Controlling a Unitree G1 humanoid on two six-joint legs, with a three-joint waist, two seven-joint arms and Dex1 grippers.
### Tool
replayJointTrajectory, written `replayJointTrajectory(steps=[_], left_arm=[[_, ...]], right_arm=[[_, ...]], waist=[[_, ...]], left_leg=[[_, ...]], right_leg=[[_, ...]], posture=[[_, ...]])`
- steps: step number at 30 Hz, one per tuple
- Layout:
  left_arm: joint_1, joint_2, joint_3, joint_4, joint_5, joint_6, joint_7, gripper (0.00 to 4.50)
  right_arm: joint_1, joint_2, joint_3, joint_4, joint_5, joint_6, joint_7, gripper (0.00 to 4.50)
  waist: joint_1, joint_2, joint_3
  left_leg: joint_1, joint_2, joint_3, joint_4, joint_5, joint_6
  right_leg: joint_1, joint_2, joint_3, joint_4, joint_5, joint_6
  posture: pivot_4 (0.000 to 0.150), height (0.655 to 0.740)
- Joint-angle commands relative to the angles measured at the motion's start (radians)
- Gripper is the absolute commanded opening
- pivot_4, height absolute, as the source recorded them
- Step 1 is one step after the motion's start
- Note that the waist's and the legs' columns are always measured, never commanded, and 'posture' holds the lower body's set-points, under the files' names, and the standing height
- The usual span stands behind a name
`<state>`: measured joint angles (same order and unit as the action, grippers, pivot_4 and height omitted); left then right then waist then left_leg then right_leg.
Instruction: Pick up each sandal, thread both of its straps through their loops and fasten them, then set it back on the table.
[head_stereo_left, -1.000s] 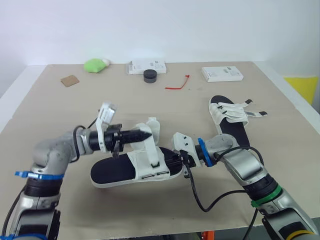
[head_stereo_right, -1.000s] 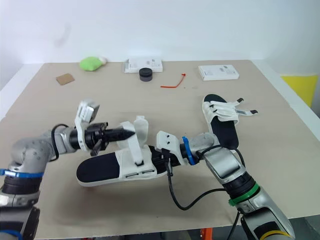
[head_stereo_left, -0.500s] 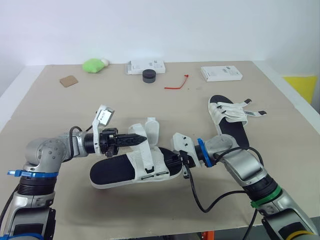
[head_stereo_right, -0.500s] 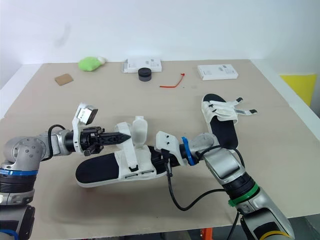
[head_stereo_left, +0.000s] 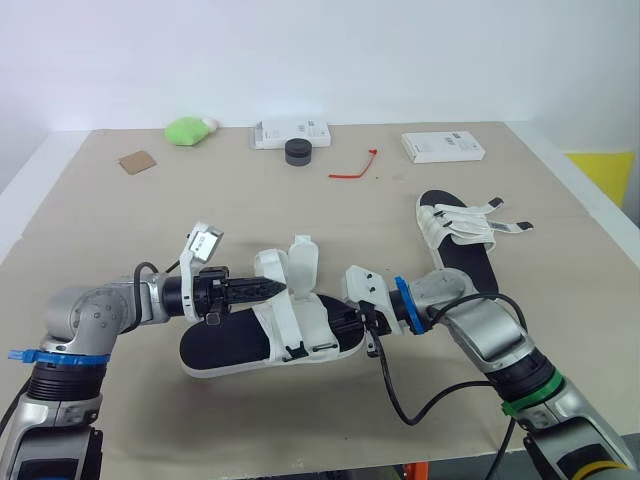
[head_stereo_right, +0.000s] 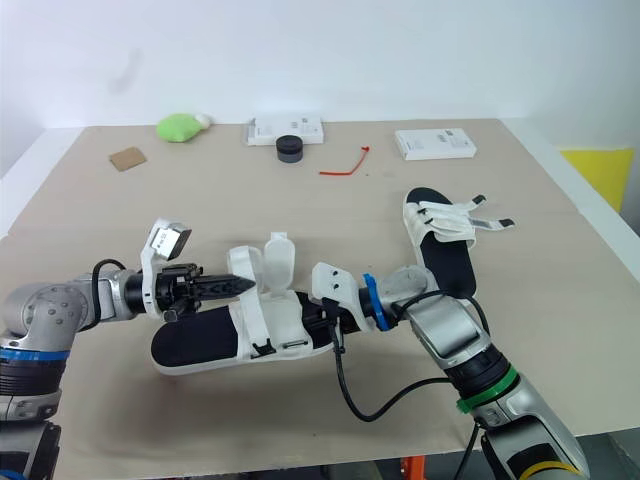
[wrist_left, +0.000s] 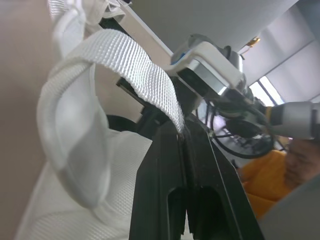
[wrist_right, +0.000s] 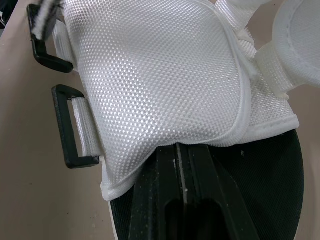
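The near sandal (head_stereo_left: 225, 345) has a black sole and a white mesh upper (wrist_right: 160, 75), and it lies on the table between my arms. My left gripper (head_stereo_left: 279, 288) is shut on one of its white webbing straps (wrist_left: 135, 70), which arches up over the upper. My right gripper (head_stereo_left: 347, 322) is shut on the edge of the mesh upper at the sandal's right end. Two black loops (wrist_right: 70, 145) hang at the upper's side. The second sandal (head_stereo_left: 462, 250) lies to the right with its straps loose and splayed.
Along the table's far side are a green object (head_stereo_left: 190, 129), a brown card (head_stereo_left: 139, 161), a white box (head_stereo_left: 292, 131), a black round piece (head_stereo_left: 299, 151), a red tie (head_stereo_left: 355, 168) and another white box (head_stereo_left: 444, 147).
My left gripper has drawn back to the left and dropped lower, carrying the strap with it. The sandal stayed as it lay. The right gripper kept its hold and place.
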<state>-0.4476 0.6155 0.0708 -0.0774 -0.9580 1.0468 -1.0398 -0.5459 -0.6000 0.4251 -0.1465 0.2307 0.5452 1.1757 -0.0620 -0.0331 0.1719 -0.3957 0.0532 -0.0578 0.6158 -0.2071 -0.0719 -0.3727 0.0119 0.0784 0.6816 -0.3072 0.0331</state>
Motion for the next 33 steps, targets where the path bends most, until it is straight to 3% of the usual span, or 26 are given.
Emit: replayJointTrajectory(steps=[1,5,15,21,33], left_arm=[[-0.002,0.008,-0.008,-0.006,0.044,-0.072,-0.043,0.08],[-0.005,0.003,-0.027,-0.006,0.104,-0.158,-0.069,0.08],[-0.026,0.018,0.009,-0.071,-0.057,0.047,-0.041,0.08],[-0.038,0.02,0.004,-0.064,-0.012,0.001,-0.024,0.08],[-0.093,0.002,0.042,0.011,-0.067,0.101,0.033,0.08]], right_arm=[[0.036,-0.013,0.058,0.034,-0.043,0.039,-0.001,0.0],[0.037,-0.009,0.058,0.034,-0.042,0.038,-0.003,0.0],[0.036,-0.001,0.06,0.041,-0.044,0.034,-0.009,0.0],[0.031,0.004,0.061,0.046,-0.046,0.03,-0.009,0.0],[0.031,0.002,0.062,0.049,-0.05,0.028,-0.007,0.0]], waist=[[0.0,0.0,0.0],[0.0,0.0,0.0],[0.0,0.0,0.0],[-0.001,0.0,0.0],[-0.003,0.0,0.0]], left_leg=[[0.0,0.0,0.0,0.0,0.0,0.0],[0.0,0.0,0.0,0.0,0.0,0.0],[0.0,0.0,0.0,0.0,0.0,0.0],[0.0,0.0,0.0,0.0,0.0,0.0],[0.0,0.0,0.0,0.0,0.0,0.0]], right_leg=[[0.0,0.0,0.0,0.0,0.0,0.0],[0.0,0.0,0.0,0.0,0.0,0.0],[0.0,0.0,0.0,0.0,0.0,0.0],[0.0,0.0,0.0,0.0,0.0,0.0],[0.0,0.0,0.0,0.0,0.0,0.0]], posture=[[0.15,0.74],[0.15,0.74],[0.15,0.74],[0.15,0.74],[0.15,0.74]])
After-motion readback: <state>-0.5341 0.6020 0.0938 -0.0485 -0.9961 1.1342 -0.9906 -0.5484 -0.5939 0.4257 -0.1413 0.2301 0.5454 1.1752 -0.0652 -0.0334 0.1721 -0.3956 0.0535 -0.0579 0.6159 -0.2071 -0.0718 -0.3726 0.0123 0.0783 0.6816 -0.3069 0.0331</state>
